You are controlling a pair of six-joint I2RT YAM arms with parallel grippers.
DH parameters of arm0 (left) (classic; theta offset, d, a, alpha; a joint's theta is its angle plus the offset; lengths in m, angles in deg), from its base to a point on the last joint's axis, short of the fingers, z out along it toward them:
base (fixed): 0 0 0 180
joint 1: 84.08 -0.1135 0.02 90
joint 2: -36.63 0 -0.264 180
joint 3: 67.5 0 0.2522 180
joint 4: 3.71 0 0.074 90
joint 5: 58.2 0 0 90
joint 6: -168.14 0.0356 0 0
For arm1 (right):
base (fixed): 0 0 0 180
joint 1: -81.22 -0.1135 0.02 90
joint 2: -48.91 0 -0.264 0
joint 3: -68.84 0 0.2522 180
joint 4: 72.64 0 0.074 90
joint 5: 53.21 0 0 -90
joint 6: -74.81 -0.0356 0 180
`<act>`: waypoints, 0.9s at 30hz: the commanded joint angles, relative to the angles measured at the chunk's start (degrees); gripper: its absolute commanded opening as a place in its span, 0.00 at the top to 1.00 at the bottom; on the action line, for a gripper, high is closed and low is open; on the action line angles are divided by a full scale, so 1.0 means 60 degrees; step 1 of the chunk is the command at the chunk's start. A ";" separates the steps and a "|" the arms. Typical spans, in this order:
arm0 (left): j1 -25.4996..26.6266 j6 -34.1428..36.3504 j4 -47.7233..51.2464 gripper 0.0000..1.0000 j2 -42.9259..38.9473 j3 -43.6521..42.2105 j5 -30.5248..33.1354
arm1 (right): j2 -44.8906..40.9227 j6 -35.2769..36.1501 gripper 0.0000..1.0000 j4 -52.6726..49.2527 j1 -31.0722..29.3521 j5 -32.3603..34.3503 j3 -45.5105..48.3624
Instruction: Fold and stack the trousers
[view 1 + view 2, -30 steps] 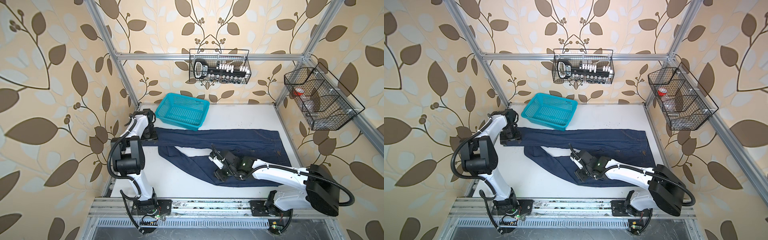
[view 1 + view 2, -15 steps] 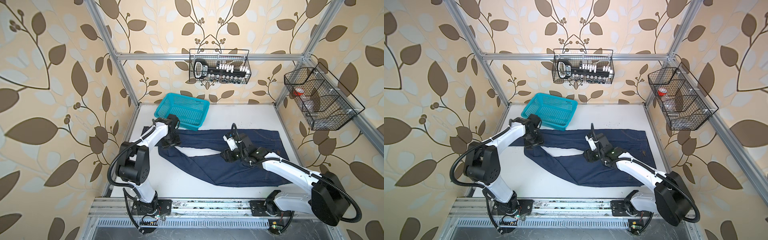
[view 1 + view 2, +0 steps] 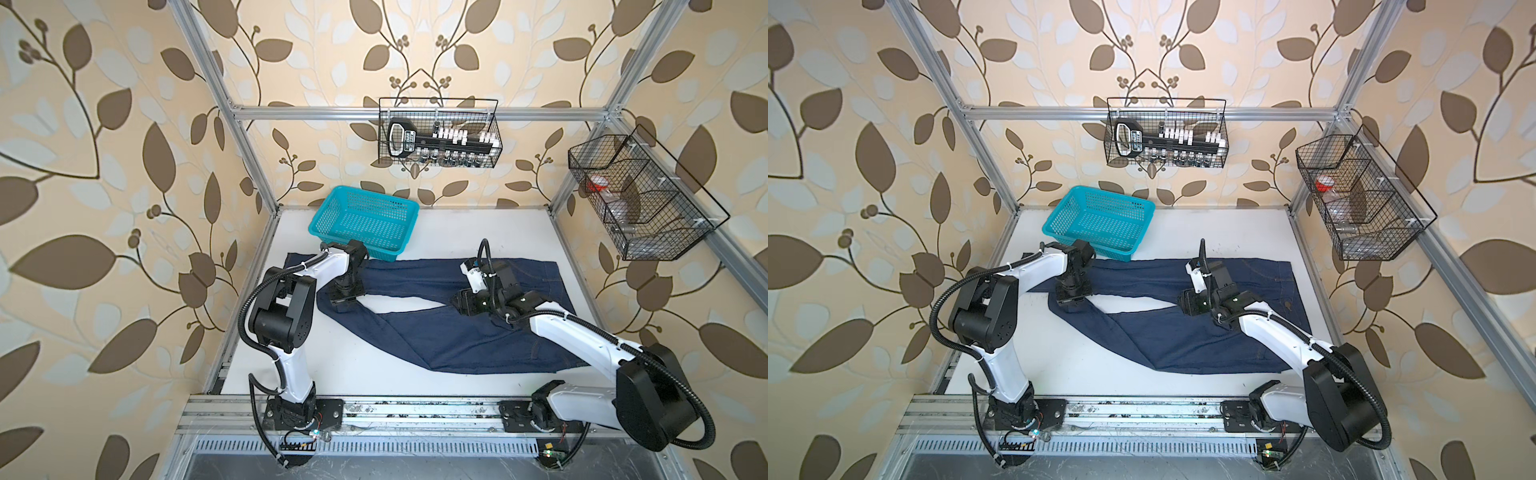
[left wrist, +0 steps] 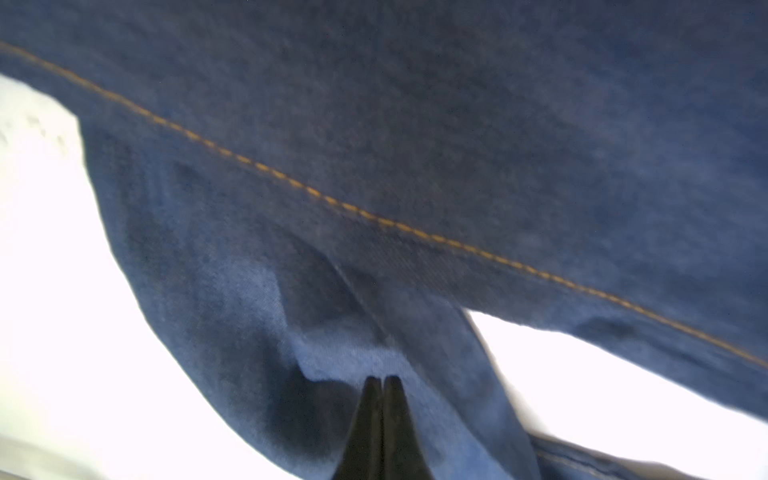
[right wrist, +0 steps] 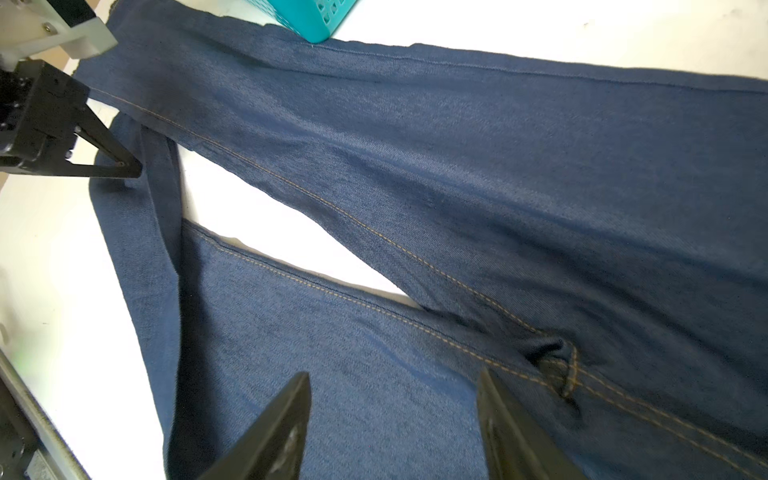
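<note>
1. Two changes: left gripper (image 4: 381, 380) has just snapped shut on a pinch of the trousers (image 3: 436, 332), at the folded-over end of the near leg. It came from the far cuff.
2. Right gripper (image 5: 395, 374) moved up to the crotch seam and hangs there with jaws apart, holding nothing.
3. Likely means the grasp is made and the leg is ready to pull.
4. Trousers are spread mid-table, waist on the right.
5. Basket (image 3: 332, 224) touches the far leg, close behind the left gripper.
6. Bare table (image 3: 353, 374) at the front gives room.
</note>
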 commanded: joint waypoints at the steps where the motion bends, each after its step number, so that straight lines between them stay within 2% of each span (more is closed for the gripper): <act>1: 0.0045 -0.0066 0.0489 1.00 -0.0229 -0.0109 0.0750 | 0.0467 -0.0228 0.36 0.0387 0.0078 -0.0113 0.0010; 9: 0.0031 -0.0063 0.1431 1.00 -0.1731 -0.0739 0.1583 | 0.1733 -0.0764 0.36 0.1325 0.0320 0.0036 -0.0382; 10: 0.0034 -0.0059 0.1233 0.94 -0.1916 -0.0781 0.1337 | 0.1815 -0.0765 0.36 0.1388 0.0320 -0.0012 -0.0410; 13: 0.0038 -0.0524 0.0898 0.66 -0.1965 -0.0464 0.0357 | 0.2022 -0.0762 0.36 0.1503 0.0316 -0.0129 -0.0527; 14: 0.0074 -0.0786 0.0678 0.60 -0.1881 -0.0339 -0.0042 | 0.2063 -0.0759 0.36 0.1531 0.0306 -0.0148 -0.0552; 17: 0.0117 -0.1973 -0.0316 0.52 -0.1606 -0.0400 -0.1031 | 0.2056 -0.0890 0.36 0.1662 0.0293 -0.0225 -0.0524; 20: 0.0300 -0.2665 -0.0484 0.45 -0.0997 -0.0088 -0.0873 | 0.1973 -0.0999 0.36 0.1761 0.0180 -0.0370 -0.0508; 24: 0.0309 -0.2832 -0.0466 0.44 -0.0204 0.0395 -0.0578 | 0.1978 -0.1091 0.36 0.1904 -0.0099 -0.0628 -0.0558; 27: 0.0309 -0.2676 -0.0367 0.49 0.0183 0.0537 -0.0245 | 0.2109 -0.1211 0.36 0.2023 -0.0253 -0.0679 -0.0627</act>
